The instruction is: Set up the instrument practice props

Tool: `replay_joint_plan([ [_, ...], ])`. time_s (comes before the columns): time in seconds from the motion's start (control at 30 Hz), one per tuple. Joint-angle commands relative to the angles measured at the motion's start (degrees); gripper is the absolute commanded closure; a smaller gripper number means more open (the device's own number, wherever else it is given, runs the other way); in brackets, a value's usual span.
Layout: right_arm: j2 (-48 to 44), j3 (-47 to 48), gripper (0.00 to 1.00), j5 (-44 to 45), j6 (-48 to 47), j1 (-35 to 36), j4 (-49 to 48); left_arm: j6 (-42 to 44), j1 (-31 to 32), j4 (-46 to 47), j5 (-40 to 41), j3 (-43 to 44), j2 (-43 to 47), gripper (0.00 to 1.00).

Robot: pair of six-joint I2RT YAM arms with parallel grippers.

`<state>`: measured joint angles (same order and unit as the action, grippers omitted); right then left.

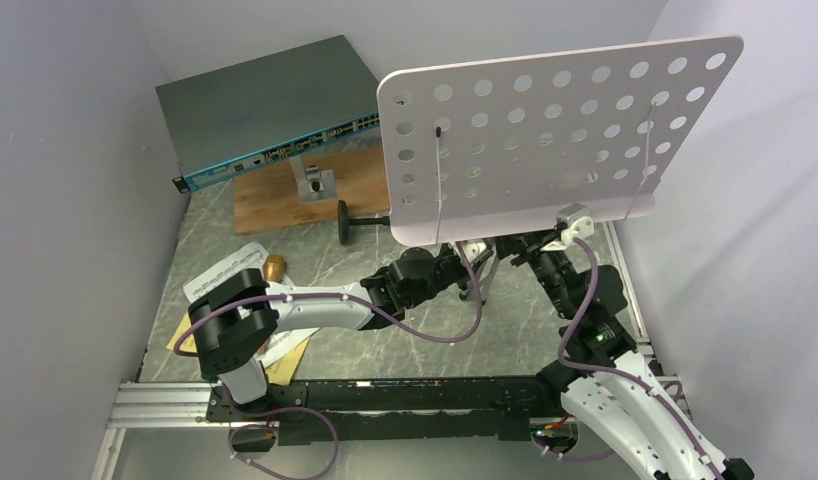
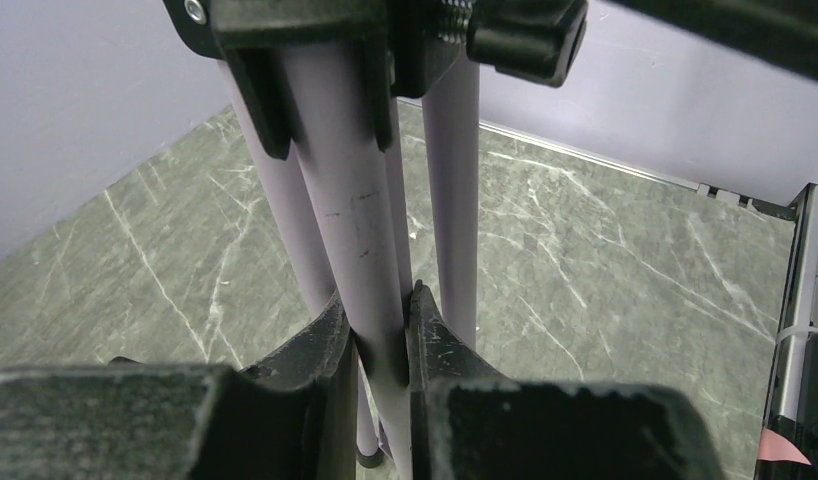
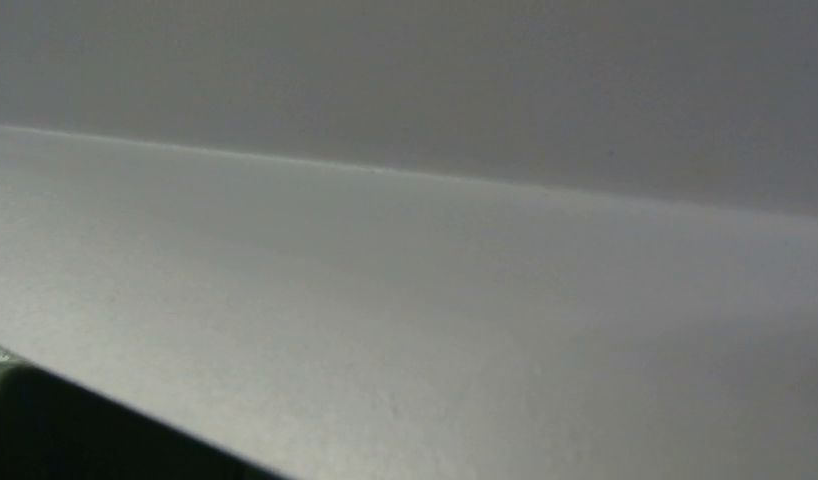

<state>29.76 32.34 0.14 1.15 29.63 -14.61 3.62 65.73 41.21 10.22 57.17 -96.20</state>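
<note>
Overhead, the pale lilac music stand stood upright at right-centre of the marble table, its perforated plate facing the cam. The left gripper reached in under the plate to the legs. The right gripper sat tucked below the plate's lower edge, fingers hidden. White and yellow music sheets lay at left, partly under the left arm, w/ the gold microphone just beside them. The black mic stand lay on its side by the wooden board, network switch behind. Left wrist cam: fingers were pinched nearly together on one lilac tube of the stand, more tubes alongside. Right wrist cam: only a blank pale surface, so can't tell how wide those fingers stood.
</note>
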Motion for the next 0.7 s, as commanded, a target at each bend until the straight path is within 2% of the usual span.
replay_joint_plan([
  [0.0,-1.17,4.26,0.47,2.43,0.57,0.25,3.09,5.26,-0.63,-6.8,3.65,-0.1,-0.3,1.0],
  [0.13,-2.59,6.51,0.42,4.54,0.18,0.21,9.44,5.42,-0.61,-7.14,3.83,-0.3,-0.13,1.0],
  [0.23,-3.31,7.7,0.35,4.6,0.41,0.25,13.97,5.69,-0.61,-7.24,3.87,-0.22,-0.29,1.0],
  [0.5,-8.0,7.42,0.34,4.96,0.81,0.25,23.44,5.36,-0.61,-7.65,4.28,-0.48,0.08,1.0],
  [0.67,-8.89,6.32,0.36,5.02,0.11,0.24,27.63,5.35,-0.61,-8.32,4.29,-0.28,0.57,1.0],
])
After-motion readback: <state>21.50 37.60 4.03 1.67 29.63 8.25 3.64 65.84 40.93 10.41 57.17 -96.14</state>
